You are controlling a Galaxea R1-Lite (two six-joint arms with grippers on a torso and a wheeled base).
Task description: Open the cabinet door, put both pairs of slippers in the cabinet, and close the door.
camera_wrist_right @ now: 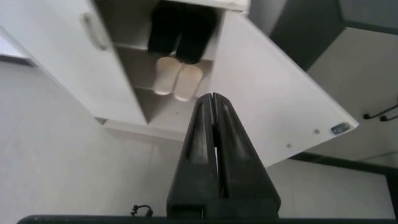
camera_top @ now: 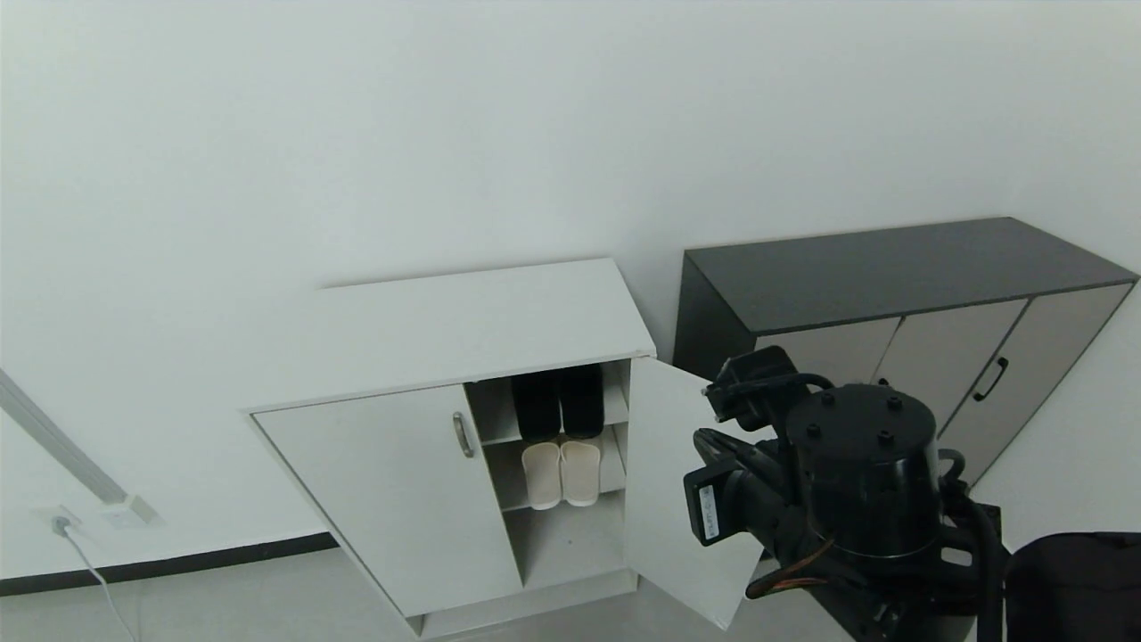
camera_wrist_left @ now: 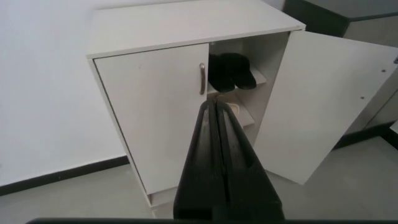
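White wall [camera_top: 446,134] is filling the background you are looking at, and grey floor [camera_top: 267,606] is running along its foot; the white cabinet [camera_top: 481,321] is standing against that wall; its left door [camera_top: 383,490] is sitting closed, with a metal handle [camera_top: 463,434] at its inner edge; its right door [camera_top: 669,481] is hanging wide open, swung out toward the robot. You are seeing the black slippers [camera_top: 560,401] sitting side by side on the upper shelf; the pale slippers [camera_top: 562,473] are sitting side by side on the shelf just below them. A dark cabinet [camera_top: 891,267] is standing just beside the white one, on the robot's right. Your left gripper [camera_wrist_left: 214,104] is hovering in front of the closed door, its fingers pressed together on nothing; your right gripper [camera_wrist_right: 213,98] is hanging near the open door, apart from it, its fingers likewise pressed together and holding nothing.
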